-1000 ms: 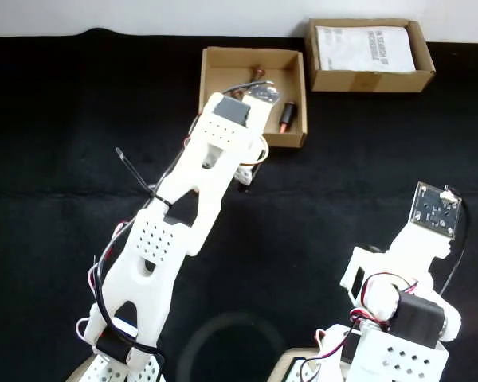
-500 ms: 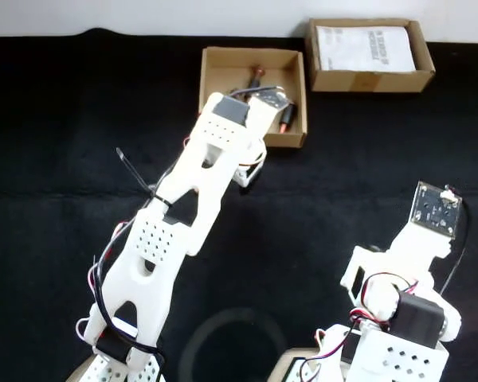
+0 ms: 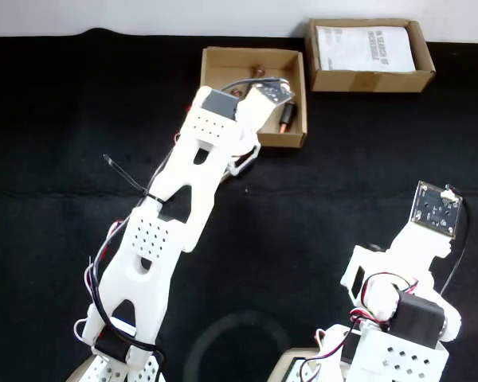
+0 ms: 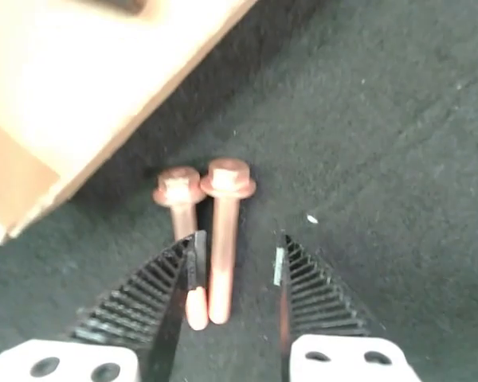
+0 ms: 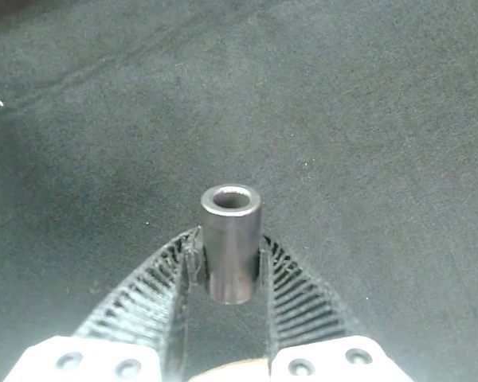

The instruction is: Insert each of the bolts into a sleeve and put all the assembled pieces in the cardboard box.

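- The left gripper (image 4: 237,259) is open and holds nothing. Its jaws straddle one bolt (image 4: 225,239) lying on the bench (image 4: 398,119).
- The bolt's shank runs lengthwise between the jaws, with its head pointing away from the gripper.
- A second bolt (image 4: 178,195) lies parallel and just beside it, partly under one jaw.
- The cardboard box (image 3: 210,79), upper centre in the high view, lies just past the bolt heads.
- The right gripper (image 5: 231,263) clamps a sleeve (image 5: 231,231), with the bore facing the camera.
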